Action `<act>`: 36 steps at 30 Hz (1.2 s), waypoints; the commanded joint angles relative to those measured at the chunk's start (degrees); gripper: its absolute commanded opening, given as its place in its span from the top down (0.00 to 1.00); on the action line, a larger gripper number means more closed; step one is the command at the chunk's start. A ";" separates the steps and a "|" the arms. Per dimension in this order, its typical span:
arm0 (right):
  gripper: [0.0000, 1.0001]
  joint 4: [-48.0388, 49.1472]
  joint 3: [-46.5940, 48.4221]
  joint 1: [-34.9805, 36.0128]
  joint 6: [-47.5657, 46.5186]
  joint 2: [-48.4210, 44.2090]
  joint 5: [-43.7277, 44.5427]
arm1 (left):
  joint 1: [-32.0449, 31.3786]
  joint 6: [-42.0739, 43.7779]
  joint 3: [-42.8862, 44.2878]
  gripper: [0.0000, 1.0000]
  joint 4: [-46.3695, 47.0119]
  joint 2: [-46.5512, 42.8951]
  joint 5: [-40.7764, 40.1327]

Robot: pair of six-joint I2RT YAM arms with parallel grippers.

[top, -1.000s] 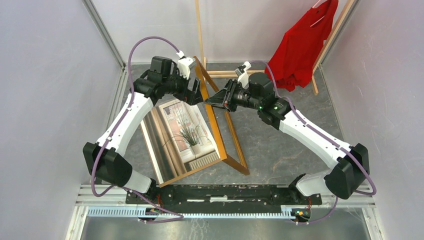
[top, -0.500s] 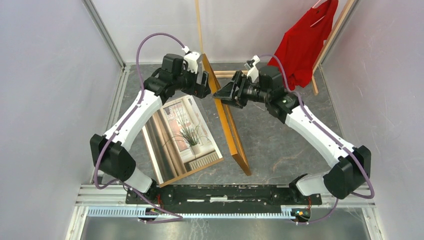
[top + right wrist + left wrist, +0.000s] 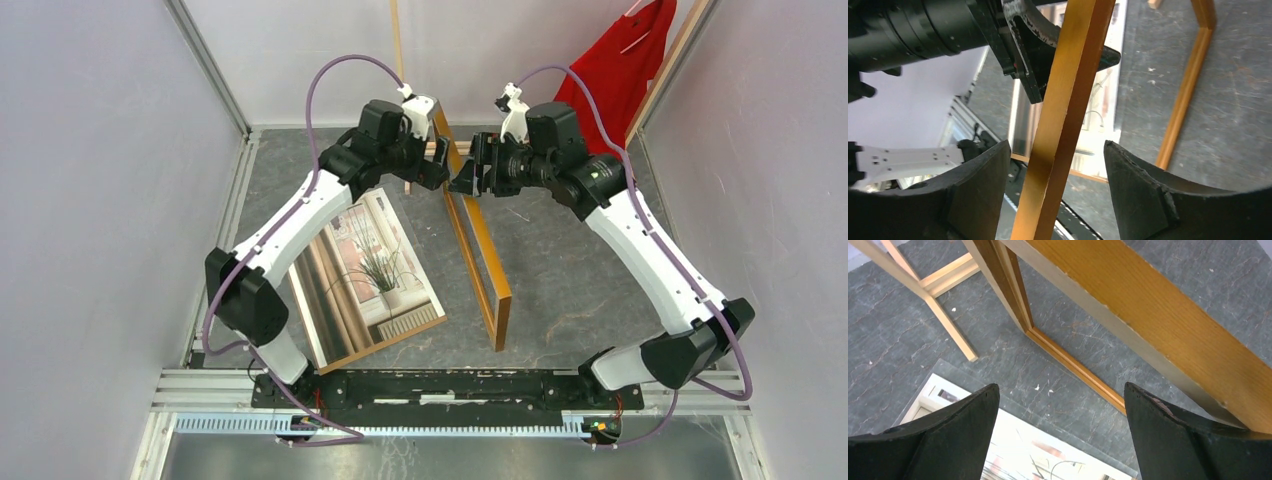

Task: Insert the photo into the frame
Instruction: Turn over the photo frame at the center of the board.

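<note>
The photo (image 3: 365, 275) lies flat on the tabletop (image 3: 580, 270), left of centre, not yet framed. The frame (image 3: 490, 280) stands on edge at centre. The left end effector (image 3: 434, 168) is spread wide. The right end effector (image 3: 470, 180) straddles the frame's top strip, unclamped.
</note>
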 commanded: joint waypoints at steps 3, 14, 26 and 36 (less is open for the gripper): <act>0.38 -10.74 6.57 -0.17 -9.31 1.66 6.82 | -2.12 -0.55 7.11 0.00 -0.27 4.83 -3.20; 0.74 -17.77 5.44 -5.64 -13.50 -0.42 22.98 | -1.96 3.17 11.33 0.00 -6.43 6.30 -5.40; 0.84 -9.56 -16.75 -11.95 -15.12 -6.51 27.25 | -0.79 12.77 1.83 0.00 -10.61 3.76 -7.02; 0.87 -2.53 -30.08 -12.06 -14.25 -7.16 26.53 | 2.05 16.74 -5.47 0.00 -8.40 3.40 -11.38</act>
